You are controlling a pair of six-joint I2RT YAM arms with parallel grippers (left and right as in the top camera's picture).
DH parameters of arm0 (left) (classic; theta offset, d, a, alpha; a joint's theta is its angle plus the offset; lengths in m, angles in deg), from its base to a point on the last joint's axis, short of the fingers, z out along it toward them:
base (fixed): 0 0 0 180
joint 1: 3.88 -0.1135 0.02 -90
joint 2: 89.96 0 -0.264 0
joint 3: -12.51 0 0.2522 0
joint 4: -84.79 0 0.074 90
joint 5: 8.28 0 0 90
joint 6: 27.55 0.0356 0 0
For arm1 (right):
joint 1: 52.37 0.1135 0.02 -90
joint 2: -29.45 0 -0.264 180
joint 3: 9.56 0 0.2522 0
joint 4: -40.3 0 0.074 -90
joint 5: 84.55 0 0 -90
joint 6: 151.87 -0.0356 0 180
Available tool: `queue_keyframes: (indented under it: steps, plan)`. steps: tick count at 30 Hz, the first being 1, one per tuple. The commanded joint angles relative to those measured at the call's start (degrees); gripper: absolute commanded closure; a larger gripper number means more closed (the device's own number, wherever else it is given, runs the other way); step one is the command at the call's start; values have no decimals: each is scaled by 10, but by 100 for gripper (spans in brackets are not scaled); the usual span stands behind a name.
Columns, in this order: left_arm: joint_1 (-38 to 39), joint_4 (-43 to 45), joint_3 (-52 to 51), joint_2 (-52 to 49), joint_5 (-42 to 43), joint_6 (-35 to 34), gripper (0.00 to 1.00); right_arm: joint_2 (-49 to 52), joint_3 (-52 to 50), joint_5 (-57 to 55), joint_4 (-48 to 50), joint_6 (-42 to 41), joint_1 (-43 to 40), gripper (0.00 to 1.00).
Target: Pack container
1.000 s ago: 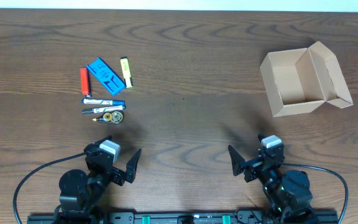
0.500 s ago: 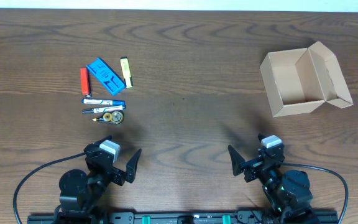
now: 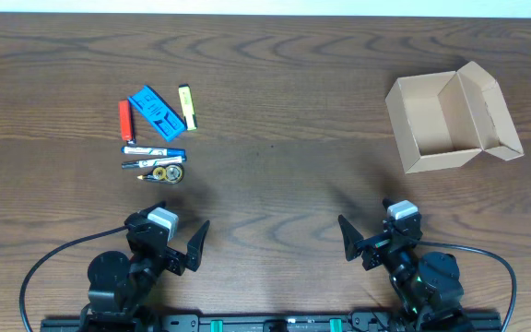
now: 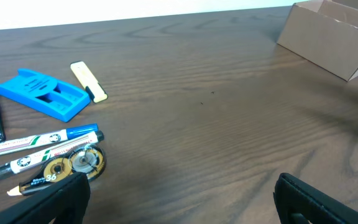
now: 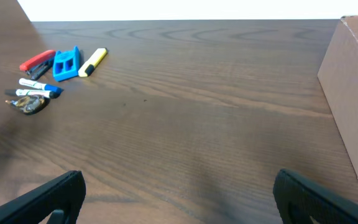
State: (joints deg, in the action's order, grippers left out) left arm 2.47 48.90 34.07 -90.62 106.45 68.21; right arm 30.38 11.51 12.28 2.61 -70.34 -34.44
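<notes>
The container (image 3: 450, 122) is an open, empty tan cardboard box at the right of the table, its lid flap folded out to the right. It also shows in the left wrist view (image 4: 334, 37) and the right wrist view (image 5: 353, 93). At the left lie a red stapler (image 3: 124, 119), a blue holder (image 3: 156, 112), a yellow highlighter (image 3: 187, 107), a blue-capped marker (image 3: 154, 150), a dark pen (image 3: 147, 163) and a yellow tape dispenser (image 3: 167, 173). My left gripper (image 3: 192, 247) and right gripper (image 3: 350, 240) are open and empty near the front edge.
The stationery also shows in the left wrist view (image 4: 48, 93) and small in the right wrist view (image 5: 48, 71). The dark wooden table (image 3: 275, 175) lies between the stationery and the box. Black cables run beside both arm bases.
</notes>
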Motion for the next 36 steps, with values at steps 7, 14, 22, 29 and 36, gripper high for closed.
queue_keyframes:
  steps: [7, 14, 22, 29, 36]
  plan:
    - [-4, -1, -12, 4, 6, -9, 5, -5, -4, 3, 1, 9, 6, 1]
    - [-4, -1, -12, 4, 6, -9, 5, -5, -4, 3, 1, 9, 6, 1]
    - [-4, -1, -12, 4, 7, -9, 5, -5, -4, 3, 1, 9, 6, 1]
    - [-4, -1, -12, 4, 7, -9, 5, -5, -4, 3, 1, 9, 6, 1]
    - [-4, -1, -12, 4, 6, -9, 5, -5, -4, -15, 2, 9, 5, 1]
